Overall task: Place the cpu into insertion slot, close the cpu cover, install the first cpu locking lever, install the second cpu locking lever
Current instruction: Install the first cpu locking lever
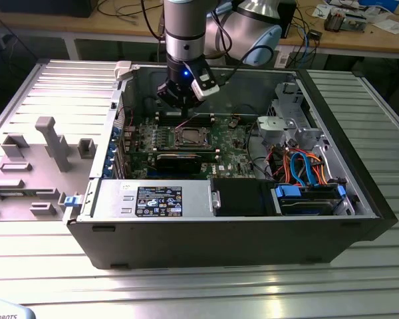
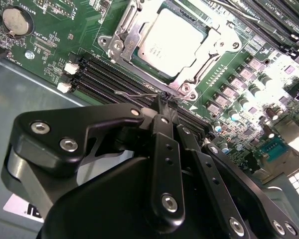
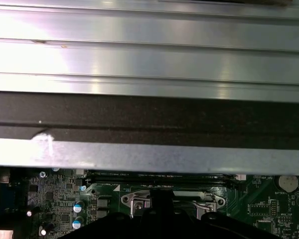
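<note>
With the fingertips [image 2: 164,102] drawn together, I read the gripper [image 2: 162,99] as shut and empty near a thin wire locking lever [image 2: 134,93] that runs along the socket's near edge, beside the black memory slots [image 2: 114,79]. No wire sits between the pads.

1. The cpu [image 2: 172,42] lies flat in the insertion slot [image 2: 184,89], its silver-grey top exposed through the window of the cpu cover [image 2: 134,37], which appears folded down over it.
2. In the exterior view the gripper [image 1: 178,100] hangs over the rear part of the motherboard [image 1: 236,143], just behind the socket [image 1: 189,137], inside the open computer case [image 1: 219,232].
3. In the first wrist view the socket's 2 corner fittings [image 3: 134,203] sit just beyond the dark gripper body.

Risks, as I judge them:
- The wire is thin and springy; a weak pinch could let it slip free and snap back.
- A sideways pull could drag the fingers into the memory slots, which lie very close.
- Excess downward force could bend the lever or load the cover unevenly on the cpu.
</note>
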You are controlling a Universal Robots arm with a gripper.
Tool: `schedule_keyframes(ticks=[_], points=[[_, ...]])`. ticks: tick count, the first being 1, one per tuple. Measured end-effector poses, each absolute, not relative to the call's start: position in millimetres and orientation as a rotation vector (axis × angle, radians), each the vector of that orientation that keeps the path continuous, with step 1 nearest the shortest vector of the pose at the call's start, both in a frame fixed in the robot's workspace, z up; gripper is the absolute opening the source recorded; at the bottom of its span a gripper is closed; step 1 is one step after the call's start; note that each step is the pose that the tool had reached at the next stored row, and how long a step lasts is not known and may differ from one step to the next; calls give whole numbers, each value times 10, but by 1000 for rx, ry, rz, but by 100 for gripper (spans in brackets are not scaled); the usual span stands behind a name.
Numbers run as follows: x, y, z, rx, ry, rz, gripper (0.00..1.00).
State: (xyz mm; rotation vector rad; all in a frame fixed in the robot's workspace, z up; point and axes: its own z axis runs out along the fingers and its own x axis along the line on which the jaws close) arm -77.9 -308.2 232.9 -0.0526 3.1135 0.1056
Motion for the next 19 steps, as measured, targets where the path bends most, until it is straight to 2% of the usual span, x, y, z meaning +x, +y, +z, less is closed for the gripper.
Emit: schedule_keyframes(ticks=[19], points=[[-623,-3053,2271,-49,3113,105,11]])
